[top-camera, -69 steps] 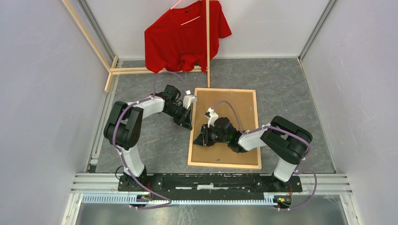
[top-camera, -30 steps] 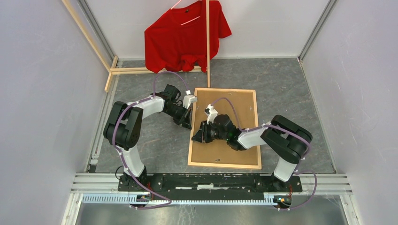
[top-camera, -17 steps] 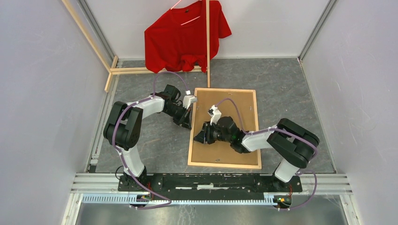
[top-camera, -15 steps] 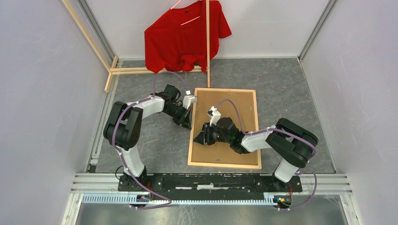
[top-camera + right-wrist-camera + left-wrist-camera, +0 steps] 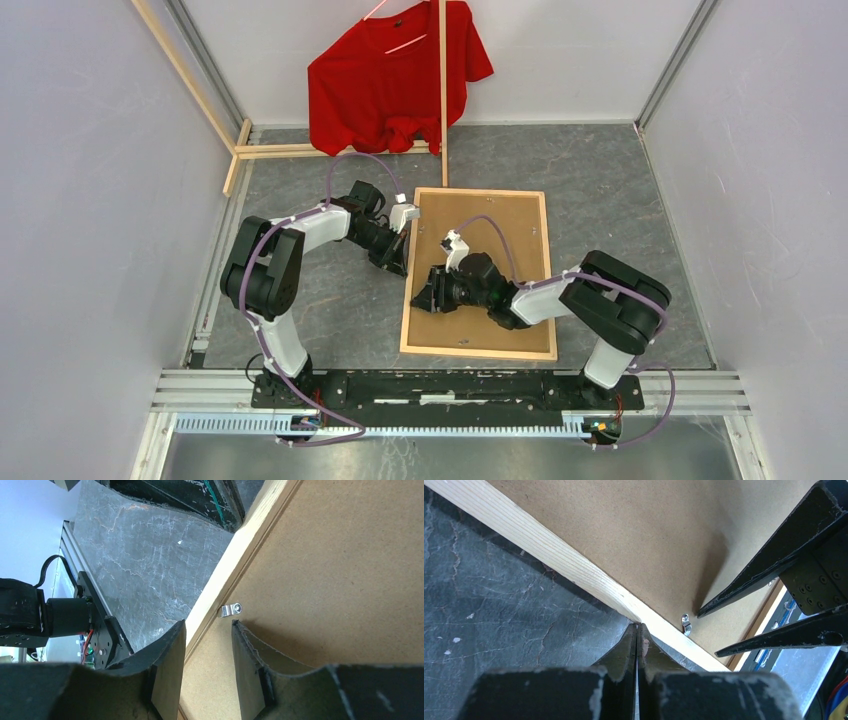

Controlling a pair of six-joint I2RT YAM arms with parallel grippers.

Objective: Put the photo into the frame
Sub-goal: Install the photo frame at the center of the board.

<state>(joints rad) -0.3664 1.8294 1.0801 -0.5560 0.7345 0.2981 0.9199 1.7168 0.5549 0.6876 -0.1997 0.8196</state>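
Frame (image 5: 478,351) lies flat on the table (image 5: 300,300), back up, brown backing board (image 5: 500,225) showing. Its long axis points toward the red shirt (image 5: 390,80), slightly skewed. Left gripper (image 5: 638,627) pressed together, tips at the frame's left rail. Right gripper (image 5: 207,625) spread, empty, just inside that rail beside a metal clip (image 5: 231,610).

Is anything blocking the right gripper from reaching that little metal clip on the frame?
Nothing visible does. The right gripper hangs with its fingers open, just short of the clip on the frame's left rail. The left gripper, shut, has its tip at that rail's outer edge, off to the side.
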